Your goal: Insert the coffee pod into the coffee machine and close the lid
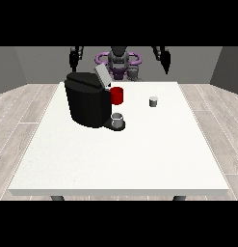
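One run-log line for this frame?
pod: on table, untouched | machine: lid open | cup: on machine tray | both hands raised, off table

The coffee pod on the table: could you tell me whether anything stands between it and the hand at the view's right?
Nothing visible does. The coffee pod stands alone on the white table, and the hand at the view's right hangs raised behind the table's far edge, with only bare tabletop between them. The coffee machine and red cup sit off towards the view's left.
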Tool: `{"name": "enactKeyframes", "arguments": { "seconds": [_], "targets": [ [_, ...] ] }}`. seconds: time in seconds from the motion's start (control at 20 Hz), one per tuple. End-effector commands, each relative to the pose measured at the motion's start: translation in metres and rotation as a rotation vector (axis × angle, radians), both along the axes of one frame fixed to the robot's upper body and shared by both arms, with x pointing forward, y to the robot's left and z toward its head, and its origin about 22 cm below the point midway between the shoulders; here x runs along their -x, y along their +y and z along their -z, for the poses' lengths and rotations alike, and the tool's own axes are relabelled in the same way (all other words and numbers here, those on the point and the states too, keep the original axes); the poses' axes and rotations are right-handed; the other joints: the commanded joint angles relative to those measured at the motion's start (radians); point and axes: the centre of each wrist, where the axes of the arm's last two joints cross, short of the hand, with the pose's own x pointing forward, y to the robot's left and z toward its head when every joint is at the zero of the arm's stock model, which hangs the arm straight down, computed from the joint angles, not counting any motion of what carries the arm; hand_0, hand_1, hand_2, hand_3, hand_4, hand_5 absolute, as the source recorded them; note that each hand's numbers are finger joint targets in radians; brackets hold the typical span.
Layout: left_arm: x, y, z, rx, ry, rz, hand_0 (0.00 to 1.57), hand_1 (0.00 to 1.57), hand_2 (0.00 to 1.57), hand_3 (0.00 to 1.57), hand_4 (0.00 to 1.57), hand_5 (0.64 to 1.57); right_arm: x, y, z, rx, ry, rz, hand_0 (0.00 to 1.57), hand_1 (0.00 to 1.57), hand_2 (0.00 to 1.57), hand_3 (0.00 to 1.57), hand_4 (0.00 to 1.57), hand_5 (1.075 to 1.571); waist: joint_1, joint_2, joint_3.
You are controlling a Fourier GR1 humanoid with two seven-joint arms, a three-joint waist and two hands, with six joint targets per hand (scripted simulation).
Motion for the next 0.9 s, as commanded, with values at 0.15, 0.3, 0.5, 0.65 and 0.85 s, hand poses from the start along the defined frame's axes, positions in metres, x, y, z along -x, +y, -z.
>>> {"name": "enactKeyframes", "arguments": {
  "seconds": [0.15, 0.3, 0.5, 0.65, 0.85],
  "targets": [
    [0.016, 0.025, 0.006, -0.143, 0.001, 0.157, 0.00, 0.00, 0.00, 0.00, 0.00, 1.571, 0.009, -0.001, 0.007, -0.033, 0.065, 0.014, 0.00, 0.00, 0.00, 0.00, 0.00, 1.571, -0.022, -0.024, 0.0141],
    [0.020, 0.039, -0.002, -0.318, -0.020, 0.281, 0.00, 0.00, 0.00, 0.00, 0.00, 1.571, 0.005, -0.008, 0.012, 0.088, 0.010, 0.194, 0.00, 0.00, 0.00, 0.00, 0.00, 1.571, -0.010, -0.012, 0.0139],
    [-0.009, 0.047, -0.024, -0.458, -0.055, 0.263, 0.00, 0.00, 0.00, 0.00, 0.00, 1.571, -0.007, 0.015, 0.011, 0.100, -0.050, 0.152, 0.00, 0.00, 0.00, 0.00, 0.00, 1.571, -0.050, 0.083, 0.0142],
    [-0.034, 0.055, -0.039, -0.509, -0.061, 0.250, 0.00, 0.00, 0.00, 0.00, 0.00, 1.571, -0.029, 0.029, -0.014, 0.079, -0.135, 0.127, 0.00, 0.00, 0.00, 0.00, 0.00, 1.571, -0.096, 0.146, 0.0139],
    [-0.048, 0.072, -0.040, -0.566, 0.024, 0.238, 0.00, 0.00, 0.00, 0.00, 0.00, 1.571, -0.025, 0.026, -0.009, 0.104, -0.119, 0.077, 0.00, 0.00, 0.00, 0.00, 0.00, 1.571, -0.130, 0.150, 0.0141]
  ]
}}
